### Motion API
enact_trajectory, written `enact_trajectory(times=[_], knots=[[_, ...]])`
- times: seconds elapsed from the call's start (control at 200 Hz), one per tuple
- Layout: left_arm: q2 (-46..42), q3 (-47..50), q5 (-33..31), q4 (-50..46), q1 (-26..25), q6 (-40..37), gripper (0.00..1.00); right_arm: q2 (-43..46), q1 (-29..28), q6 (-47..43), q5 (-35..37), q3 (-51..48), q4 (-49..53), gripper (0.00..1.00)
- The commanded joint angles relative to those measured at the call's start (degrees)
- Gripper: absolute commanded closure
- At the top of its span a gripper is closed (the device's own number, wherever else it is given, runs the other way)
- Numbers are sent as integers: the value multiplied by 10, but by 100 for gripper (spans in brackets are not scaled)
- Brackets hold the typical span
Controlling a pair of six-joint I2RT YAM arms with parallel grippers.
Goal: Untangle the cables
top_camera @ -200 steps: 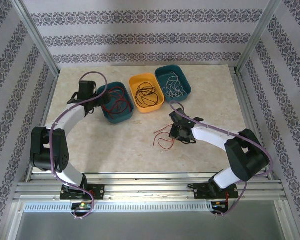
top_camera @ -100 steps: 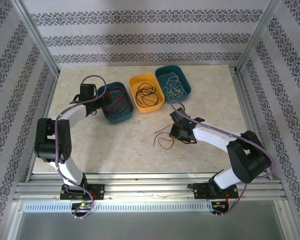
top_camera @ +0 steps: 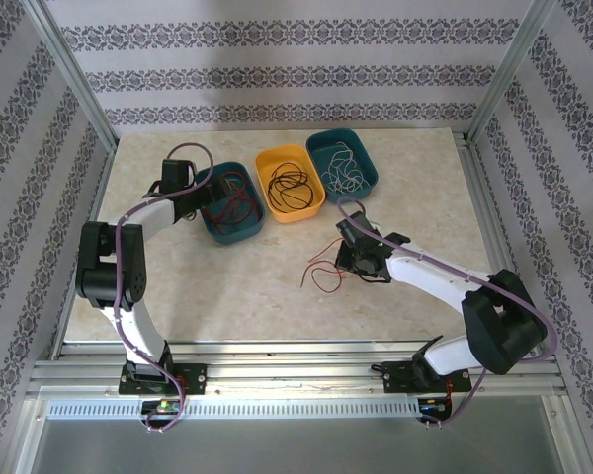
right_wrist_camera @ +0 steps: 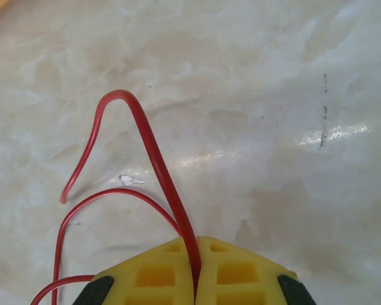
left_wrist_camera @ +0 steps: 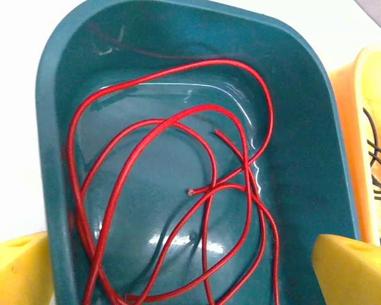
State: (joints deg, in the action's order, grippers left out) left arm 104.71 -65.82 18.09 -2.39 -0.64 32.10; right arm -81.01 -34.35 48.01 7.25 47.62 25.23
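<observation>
Right claw (top_camera: 344,263) clamped on red cable (top_camera: 321,277), mid-surface (top_camera: 227,286). Cable trails toward 8 o'clock. Teal tray (top_camera: 258,223) holding red cables (left_wrist_camera: 244,175) lies at 10 o'clock. Left claw (left_wrist_camera: 187,273) hangs over it, fingers apart.

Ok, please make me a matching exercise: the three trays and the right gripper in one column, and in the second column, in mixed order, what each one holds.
Column 1
1. left teal tray
2. yellow tray
3. right teal tray
4. right gripper

Column 2
a. white cables
b. one red cable, pinched, its free end over the table
c. black cables
d. red cable loops

Pairs: 1-d, 2-c, 3-a, 4-b
</observation>
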Motion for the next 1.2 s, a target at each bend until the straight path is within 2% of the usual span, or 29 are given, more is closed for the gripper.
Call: enact_trajectory(times=[0.0, 0.675, 0.969, 1.194], knots=[[15, -19, 19, 24, -1, 16, 0, 17, -14, -24, 33, 30, 19, 99], [23, -24, 23, 63, -16, 50, 0, 40, -40, -74, 44, 117, 43, 99], [-60, 15, -10, 36, -15, 24, 0, 65, -58, -104, 50, 176, 57, 98], [-166, 45, -74, -22, -15, -23, 1, 66, -66, -136, 43, 247, 59, 96]])
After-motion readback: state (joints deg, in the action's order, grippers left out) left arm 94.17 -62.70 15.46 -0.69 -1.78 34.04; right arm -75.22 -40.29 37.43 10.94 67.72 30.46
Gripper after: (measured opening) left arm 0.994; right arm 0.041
